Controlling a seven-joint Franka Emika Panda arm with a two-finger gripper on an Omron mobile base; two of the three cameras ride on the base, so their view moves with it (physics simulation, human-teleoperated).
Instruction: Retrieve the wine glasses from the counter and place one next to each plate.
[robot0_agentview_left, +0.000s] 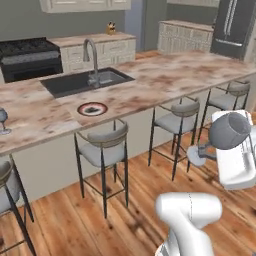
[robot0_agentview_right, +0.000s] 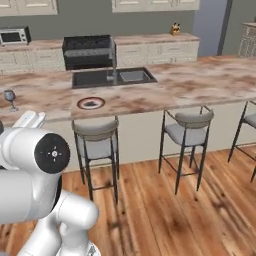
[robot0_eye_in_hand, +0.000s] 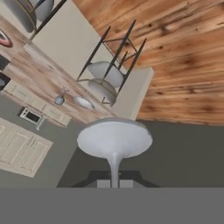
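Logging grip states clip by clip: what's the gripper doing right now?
Gripper: shut on the stem of a wine glass, carried sideways above the floor, away from the island.

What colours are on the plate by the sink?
Black rim, red ring, white centre with a dark design on the plate; clearest in the left base view.

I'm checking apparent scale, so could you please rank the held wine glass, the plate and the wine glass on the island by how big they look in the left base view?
1. Held wine glass, largest, though nearest the camera.
2. Plate.
3. Wine glass on the island, partly cropped.
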